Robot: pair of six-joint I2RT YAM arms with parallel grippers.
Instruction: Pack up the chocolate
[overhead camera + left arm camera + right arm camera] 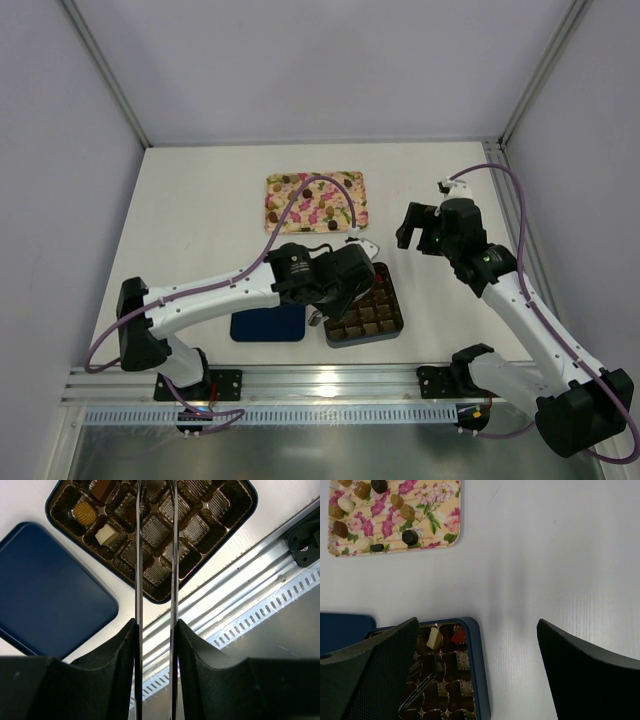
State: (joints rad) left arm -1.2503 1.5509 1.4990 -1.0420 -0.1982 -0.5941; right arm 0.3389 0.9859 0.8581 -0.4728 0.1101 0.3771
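Note:
Several chocolate pieces (410, 537) lie on the floral tray (316, 200). The dark box (398, 312) with a grid of cells holds a white piece (106, 534), a tan one (84, 511), a brown one (102, 486) and a red one (460, 636). My left gripper (156, 625) hangs over the box with two long thin metal blades (138, 570) reaching down into it. The blades stand apart, and nothing shows between them. A dark piece (438, 667) lies in a cell at their tips. My right gripper (477, 625) is open above bare table right of the box.
A blue lid (268, 322) lies flat just left of the box. The metal rail (300, 385) runs along the near table edge, close to the box. Grey walls enclose the table on the left, right and back.

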